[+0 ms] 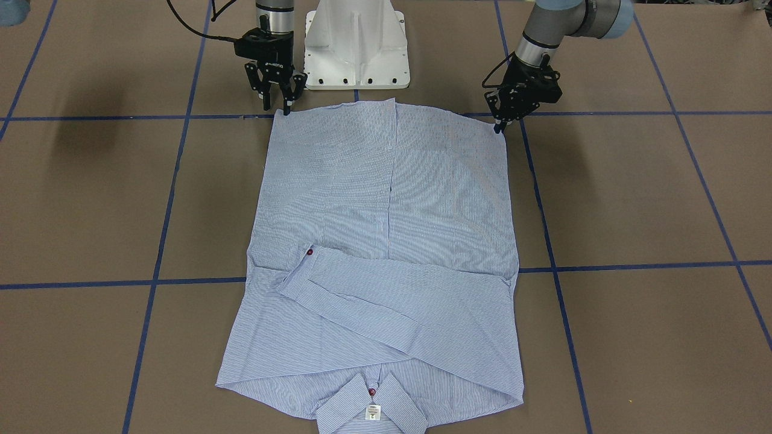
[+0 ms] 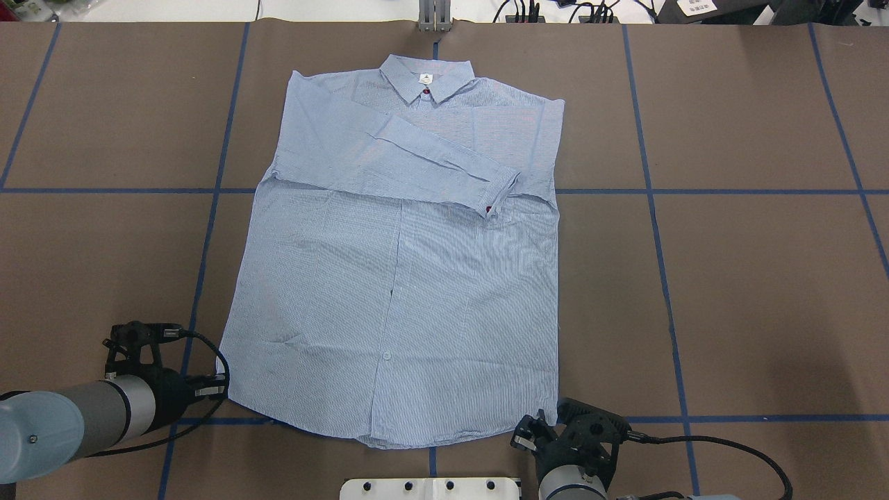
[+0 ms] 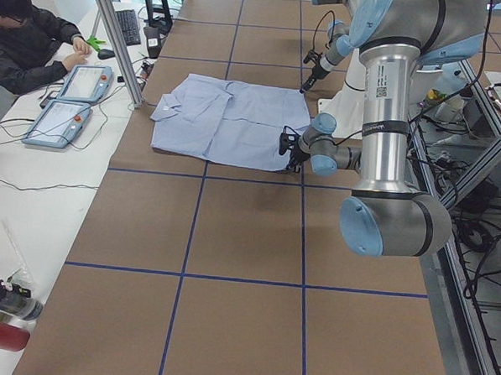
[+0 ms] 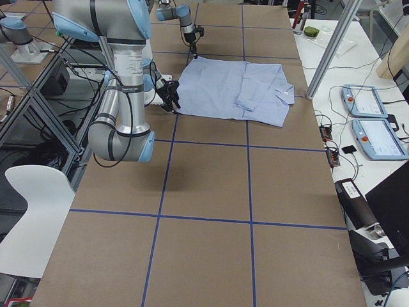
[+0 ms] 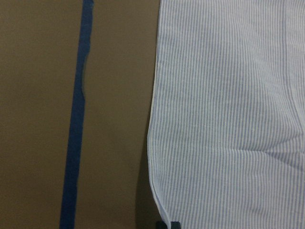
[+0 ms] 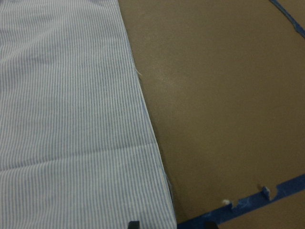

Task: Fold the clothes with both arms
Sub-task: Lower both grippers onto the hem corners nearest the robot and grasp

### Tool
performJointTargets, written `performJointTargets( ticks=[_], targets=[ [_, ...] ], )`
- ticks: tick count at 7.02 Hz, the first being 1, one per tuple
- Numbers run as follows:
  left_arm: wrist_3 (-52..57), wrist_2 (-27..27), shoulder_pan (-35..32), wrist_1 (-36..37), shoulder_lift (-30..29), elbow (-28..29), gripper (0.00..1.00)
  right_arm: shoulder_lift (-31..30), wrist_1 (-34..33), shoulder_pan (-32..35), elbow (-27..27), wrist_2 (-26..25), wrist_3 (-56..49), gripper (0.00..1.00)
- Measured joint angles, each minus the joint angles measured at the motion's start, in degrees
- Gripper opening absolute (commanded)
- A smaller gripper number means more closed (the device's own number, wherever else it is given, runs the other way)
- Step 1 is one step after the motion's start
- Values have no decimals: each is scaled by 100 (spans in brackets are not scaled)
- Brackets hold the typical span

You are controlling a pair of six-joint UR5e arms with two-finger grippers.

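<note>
Collar (image 1: 371,405) nearest, a light blue striped shirt (image 1: 386,193) lies flat, front up, on the brown table (image 1: 633,199), with its hem toward the robot.

A sleeve (image 1: 398,289) is folded across the chest, its red-buttoned cuff resting on the body. At one hem corner the right arm (image 1: 274,18) hangs with jaws parted, one tip touching the cloth and nothing gripped. At the other corner the left arm (image 1: 540,42) leans in, its jaws closed on the edge. Blue tape (image 1: 633,265) grids the table.

Brown table (image 2: 764,292), blue tape lines (image 2: 764,192), flat light blue shirt (image 2: 417,278)
</note>
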Motion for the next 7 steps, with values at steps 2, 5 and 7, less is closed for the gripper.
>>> performJointTargets(
  ticks=[2, 5, 7],
  targets=[
    [-2, 8, 0, 0, 3, 2, 0, 23, 0, 18, -29, -97, -4, 48],
    [1, 4, 0, 0, 7, -1, 0, 130, 0, 55, -143, -134, 62, 47],
    [5, 1, 0, 0, 6, -14, 0, 223, 0, 56, -244, -136, 101, 0]
  ],
)
